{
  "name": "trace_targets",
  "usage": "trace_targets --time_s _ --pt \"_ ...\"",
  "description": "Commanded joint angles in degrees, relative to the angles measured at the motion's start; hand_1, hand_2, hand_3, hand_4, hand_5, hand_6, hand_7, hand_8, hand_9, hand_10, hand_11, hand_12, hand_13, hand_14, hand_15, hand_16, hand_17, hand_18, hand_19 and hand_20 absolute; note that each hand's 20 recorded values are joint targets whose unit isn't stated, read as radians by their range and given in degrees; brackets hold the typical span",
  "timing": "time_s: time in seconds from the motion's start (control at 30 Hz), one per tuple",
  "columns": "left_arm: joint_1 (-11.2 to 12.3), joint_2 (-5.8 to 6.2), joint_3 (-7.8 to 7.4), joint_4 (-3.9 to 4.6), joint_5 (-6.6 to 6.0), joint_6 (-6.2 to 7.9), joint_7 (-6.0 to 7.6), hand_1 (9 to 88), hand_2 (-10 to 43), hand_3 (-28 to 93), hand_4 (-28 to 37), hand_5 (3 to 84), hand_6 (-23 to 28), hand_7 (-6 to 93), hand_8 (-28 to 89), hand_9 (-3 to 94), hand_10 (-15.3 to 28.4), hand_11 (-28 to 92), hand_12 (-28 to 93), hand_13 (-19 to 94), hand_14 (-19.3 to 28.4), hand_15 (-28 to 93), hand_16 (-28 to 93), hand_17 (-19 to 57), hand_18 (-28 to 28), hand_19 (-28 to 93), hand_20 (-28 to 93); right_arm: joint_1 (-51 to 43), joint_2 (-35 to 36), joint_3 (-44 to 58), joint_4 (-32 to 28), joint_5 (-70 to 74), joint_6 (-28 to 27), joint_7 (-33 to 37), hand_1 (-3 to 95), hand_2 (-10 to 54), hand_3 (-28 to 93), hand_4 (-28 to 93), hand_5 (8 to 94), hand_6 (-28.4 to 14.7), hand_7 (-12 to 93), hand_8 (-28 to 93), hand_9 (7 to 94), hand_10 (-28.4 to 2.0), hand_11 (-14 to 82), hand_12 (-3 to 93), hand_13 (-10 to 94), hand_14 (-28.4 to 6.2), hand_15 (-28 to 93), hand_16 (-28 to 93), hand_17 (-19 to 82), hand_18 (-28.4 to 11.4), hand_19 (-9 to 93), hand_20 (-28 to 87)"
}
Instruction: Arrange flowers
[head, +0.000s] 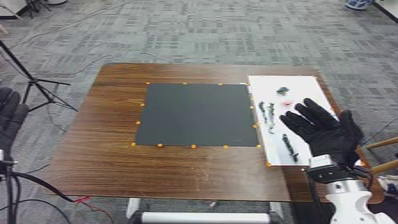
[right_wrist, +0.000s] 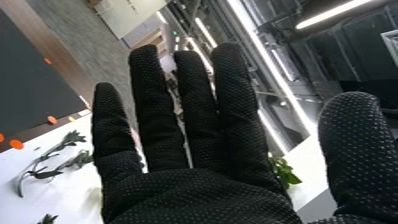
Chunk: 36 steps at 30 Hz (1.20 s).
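In the head view my right hand (head: 329, 134) is over the right part of the white sheet (head: 306, 90), fingers straight and spread, holding nothing. On that sheet lie several small items: a green leafy sprig (head: 282, 91), a pinkish flower (head: 287, 104), two long dark stems (head: 270, 117) side by side, and a dark leafy stem (head: 290, 148) beside the hand. My left hand (head: 11, 116) is at the left edge, fingers straight, off the table. The right wrist view has my right hand (right_wrist: 200, 195) open, with a grey-green leafy stem (right_wrist: 49, 167) and green leaves (right_wrist: 284, 172) beyond it.
A dark square mat (head: 197, 115) with orange dots around its edge lies on the brown table (head: 107, 130), left of the white sheet. A black tripod (head: 35, 80) stands on the floor beyond the table's left side. A chair (head: 384, 155) is near the right edge.
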Motion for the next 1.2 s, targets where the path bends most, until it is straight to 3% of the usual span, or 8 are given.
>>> trace_targets --time_s 0.03,0.3,0.43,0.57,0.7,0.87,1.03,1.2 --pt "0.66 -0.67 -0.56 -0.32 -0.06 -0.38 -0.02 21.3 16.7 68 -28.3 36.6 8.1 3.0 -7 32.3 11.9 8 8 19 8.8 14 -6 -2.9 4.1 12 8 -1.09 -0.35 -0.43 -0.10 -0.03 0.21 -0.47 11.5 8.6 78 -26 61.8 0.5 13 -12 58.5 -12.4 7.5 9.9 47 -15.0 21 16 15 -19.5 26 14" --pt "1.09 -0.89 -0.90 -0.47 -0.17 -0.52 0.38 21.5 16.7 68 -28.3 36.5 8.0 3.1 -7 32.3 11.9 8 8 19 8.8 14 -6 -2.9 4.2 12 7 -0.98 -0.21 -0.49 -0.06 0.03 -0.03 -0.81 11.6 8.5 78 -26 60.5 0.3 13 -12 57.5 -12.6 7.3 9.9 47 -15.0 21 16 15 -19.5 26 14" --pt "1.31 -0.94 -0.83 -0.54 -0.29 -0.77 0.72 21.5 16.7 68 -28.3 36.5 8.0 3.1 -7 32.3 11.9 8 8 19 9.0 14 -6 -2.9 4.2 12 7 -1.32 0.96 -2.04 -0.76 -0.44 4.24 -5.45 11.8 8.4 78 -26 61.5 0.4 14 -12 58.4 -12.5 7.6 10.0 48 -14.8 21 17 15 -19.6 26 14" --pt "1.41 -1.05 -0.90 -0.59 -0.23 -0.65 0.70 21.6 16.7 68 -28.3 36.4 7.9 3.1 -7 32.3 11.9 8 8 19 9.0 14 -6 -2.9 4.2 12 7 -1.48 2.97 -4.04 -2.04 -10.63 15.53 -10.85 14.0 5.4 80 -26 62.8 0.2 15 -12 60.5 -12.7 8.0 10.3 51 -13.8 24 17 16 -19.3 28 16" --pt "1.66 -1.17 -1.13 -0.70 -0.57 -0.41 0.94 21.4 16.8 68 -28.3 36.4 7.9 3.1 -7 32.4 11.9 8 8 19 9.0 14 -6 -2.9 4.2 12 7 0.16 6.71 -9.69 -1.31 -33.83 37.72 -13.70 18.3 -0.1 81 -26 62.4 -2.3 15 -13 61.1 -13.5 9.0 10.8 53 -12.8 28 18 17 -19.2 33 18" --pt "2.04 -1.23 -1.28 -0.89 -0.92 -0.64 1.34 21.4 16.7 68 -28.3 36.4 7.8 3.1 -7 32.4 11.9 8 8 19 9.1 14 -6 -2.8 4.2 12 7 0.91 9.62 -12.25 0.24 -70.07 49.96 -0.41 24.0 -8.8 81 -28 64.5 -3.4 17 -14 63.9 -13.6 13.3 13.2 55 -11.2 39 19 19 -19.3 50 23" --pt "2.44 -1.46 -1.65 -1.06 -1.10 -0.58 1.54 21.3 16.7 68 -28.3 36.4 7.8 3.2 -7 32.3 11.8 8 8 19 9.1 14 -6 -2.8 4.2 12 7 -1.79 10.80 -11.80 -1.12 -93.28 49.36 15.84 31.8 -9.5 64 -28 65.3 -2.4 21 -14 65.8 -13.1 19.1 16.9 55 -11.0 46 21 20 -20.2 60 27" --pt "3.21 -1.90 -2.18 -1.32 -1.35 -0.42 1.34 21.2 16.7 68 -28.3 36.3 7.7 3.3 -7 32.2 11.7 8 8 19 9.1 14 -6 -2.8 4.2 12 8 -4.45 10.88 -9.34 -4.89 -107.02 35.53 28.06 37.0 -9.5 56 -28 53.7 -4.6 28 -13 57.2 -14.8 27.5 21.2 47 -12.7 53 22 20 -21.0 64 28"
